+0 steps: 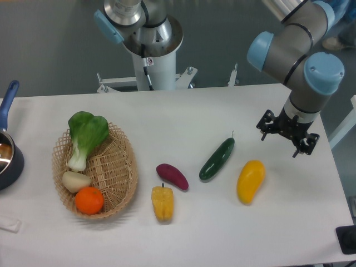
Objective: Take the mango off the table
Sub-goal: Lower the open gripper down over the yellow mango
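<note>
The mango point(250, 181) is a smooth yellow-orange oblong fruit lying on the white table point(183, 117), right of centre. My gripper point(280, 143) hangs from the arm at the right, above and to the right of the mango and apart from it. Its two black fingers stand spread, with nothing between them.
A green cucumber point(217, 158), a purple sweet potato point(172, 176) and a yellow bell pepper point(162, 202) lie left of the mango. A wicker basket point(122, 178) at the left holds bok choy, a pale vegetable and an orange point(89, 200). A blue-handled pot point(8, 156) sits at the left edge.
</note>
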Controlling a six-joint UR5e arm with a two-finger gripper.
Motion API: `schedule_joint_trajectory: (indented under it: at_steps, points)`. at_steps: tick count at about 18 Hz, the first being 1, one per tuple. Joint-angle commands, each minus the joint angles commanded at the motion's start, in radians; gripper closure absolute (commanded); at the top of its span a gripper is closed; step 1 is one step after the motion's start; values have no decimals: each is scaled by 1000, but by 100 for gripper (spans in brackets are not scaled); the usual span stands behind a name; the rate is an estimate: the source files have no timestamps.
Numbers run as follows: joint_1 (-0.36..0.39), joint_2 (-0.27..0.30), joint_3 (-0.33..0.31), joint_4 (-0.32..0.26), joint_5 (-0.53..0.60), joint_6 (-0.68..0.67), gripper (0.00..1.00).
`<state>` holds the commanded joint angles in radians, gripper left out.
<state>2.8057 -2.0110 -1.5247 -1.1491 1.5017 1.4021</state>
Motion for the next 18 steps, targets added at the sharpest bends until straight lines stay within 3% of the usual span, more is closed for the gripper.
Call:
schedule_joint_trajectory:
  at_steps: [4, 7, 13, 18]
  points:
    - [-34, -9, -14, 22, 64, -17, 0]
    - [-54, -32, -23, 40, 57, -138, 0]
    - [-92, -72, -49, 155, 57, -285, 0]
    - [-114, -100, -48, 158, 58, -368, 0]
